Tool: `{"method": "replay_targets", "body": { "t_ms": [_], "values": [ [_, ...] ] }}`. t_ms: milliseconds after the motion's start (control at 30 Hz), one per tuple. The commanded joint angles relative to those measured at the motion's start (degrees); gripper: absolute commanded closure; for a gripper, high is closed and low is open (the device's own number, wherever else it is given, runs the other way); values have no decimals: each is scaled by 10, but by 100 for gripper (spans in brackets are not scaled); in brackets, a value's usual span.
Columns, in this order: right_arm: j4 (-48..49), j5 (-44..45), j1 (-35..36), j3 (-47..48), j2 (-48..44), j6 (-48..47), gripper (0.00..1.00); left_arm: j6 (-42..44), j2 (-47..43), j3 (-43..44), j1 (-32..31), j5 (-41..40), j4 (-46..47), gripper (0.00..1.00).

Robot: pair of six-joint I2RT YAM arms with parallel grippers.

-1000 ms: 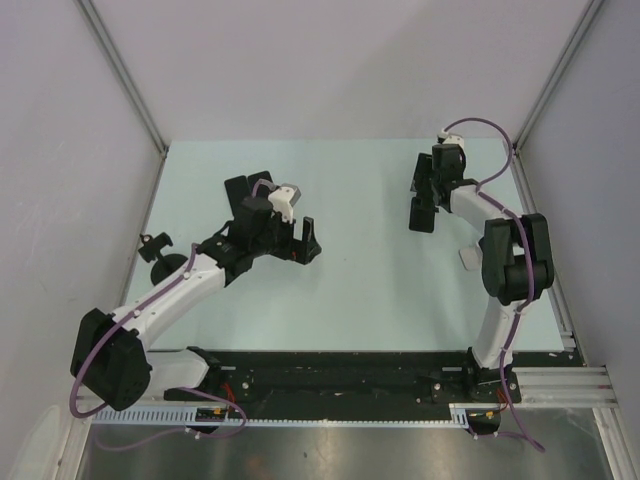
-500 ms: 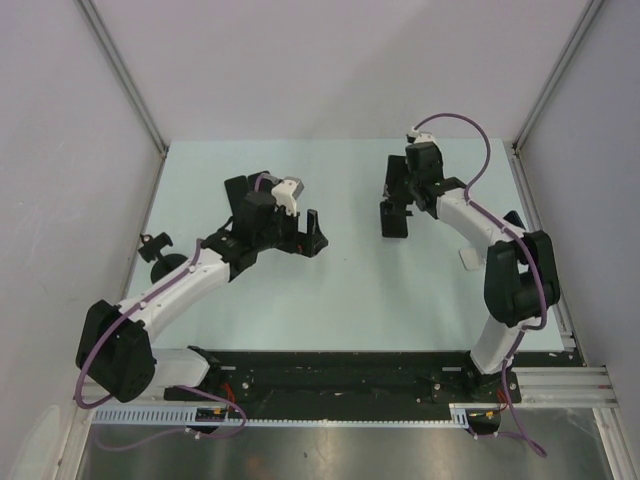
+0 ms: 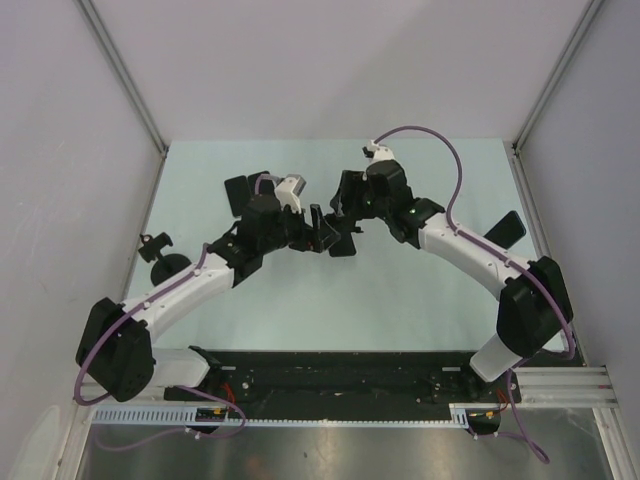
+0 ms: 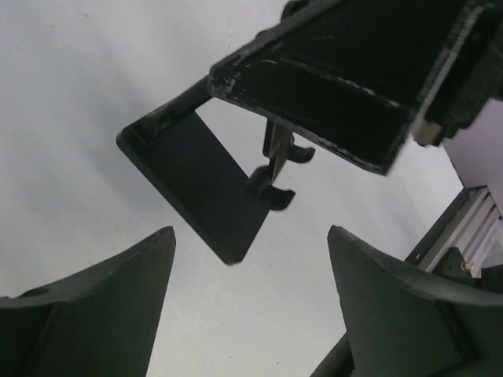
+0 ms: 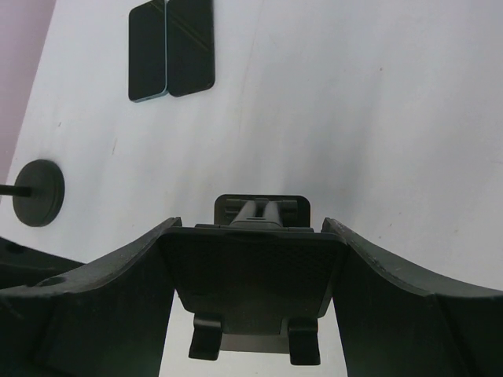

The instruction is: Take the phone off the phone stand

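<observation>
Phone stand [image 5: 253, 271] swung from right side to centre, pinched in right gripper [image 5: 250, 226]; left gripper [image 4: 251, 234] spread just short, handover likely

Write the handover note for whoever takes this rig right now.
Hands: right hand shut on the stand, near the middle of the table; left hand open, empty, close beside the stand.
Phone: none shows on the stand in either wrist view. Two dark slabs lie side by side at the far left, another dark slab by the right edge; which is the phone I cannot tell.
Done: stand looks bare. Left: confirm the phone is off, then probably set the stand down.
</observation>
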Motion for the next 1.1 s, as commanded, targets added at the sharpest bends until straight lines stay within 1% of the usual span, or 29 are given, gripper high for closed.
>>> {"method": "replay_targets", "body": {
  "t_ms": [0,67,167,333,533,567,633,667,733,767,833,867,900,933,967,1033,1067],
  "values": [
    [58,15,19,-9,-42,38,87,-68,-14,-33,-5,3,64,18],
    [64,22,33,-15,-47,41,86,-84,-16,-42,-5,-7,65,20],
    [72,37,47,-23,-52,46,87,-109,-14,-50,-5,-15,66,26],
    [85,54,72,-34,-57,48,87,-151,-25,-76,-5,-20,100,33],
    [94,60,92,-39,-57,50,87,-162,-44,-91,-5,-35,117,43],
    [94,62,93,-39,-57,49,87,-163,-46,-94,-5,-36,117,47],
    [96,61,98,-40,-56,50,87,-164,-53,-101,-5,-35,118,51],
    [96,60,98,-41,-56,50,87,-164,-54,-102,-5,-37,118,58],
    [98,60,98,-41,-55,51,86,-164,-61,-109,-5,-40,118,68],
    [99,57,98,-42,-55,52,84,-164,-65,-111,-5,-41,117,79],
    [101,54,98,-41,-53,51,81,-165,-75,-119,-4,-48,117,88],
    [101,52,98,-41,-54,50,78,-165,-77,-122,-4,-51,117,97],
    [101,51,98,-42,-54,49,75,-165,-79,-124,-4,-54,117,99],
    [102,49,96,-42,-53,48,71,-165,-83,-130,-4,-57,117,100],
    [102,44,93,-41,-52,48,58,-165,-85,-132,-3,-58,116,100],
    [102,34,91,-42,-51,45,42,-165,-90,-141,-1,-62,115,100],
    [101,30,90,-42,-51,42,28,-165,-95,-145,1,-63,113,100]
  ]
}}
